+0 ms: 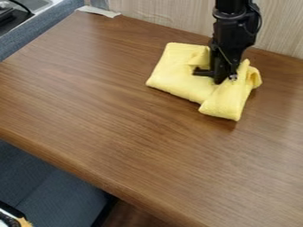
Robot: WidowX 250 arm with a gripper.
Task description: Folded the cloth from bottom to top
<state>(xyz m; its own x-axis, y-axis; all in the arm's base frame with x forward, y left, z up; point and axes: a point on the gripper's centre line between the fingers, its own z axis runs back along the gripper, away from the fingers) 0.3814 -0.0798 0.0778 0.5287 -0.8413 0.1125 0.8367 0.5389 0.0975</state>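
Observation:
The black gripper [216, 79] hangs down over the yellow cloth [177, 71] at the upper right of the camera view, its tip low against the cloth's middle. Left of the gripper the cloth lies fairly flat, with a small raised fold at its upper edge. On the right a thicker folded part slants toward the front, and its upper end bunches up beside the gripper. The gripper covers part of the cloth's centre, and whether it holds any fabric cannot be told.
A wooden table [118, 106] carries the cloth, near its back edge and a light wood-grain wall [172, 15]. A pale strip [98, 11] lies at the far left corner. A blue-grey seat [47, 190] stands below the table's front edge.

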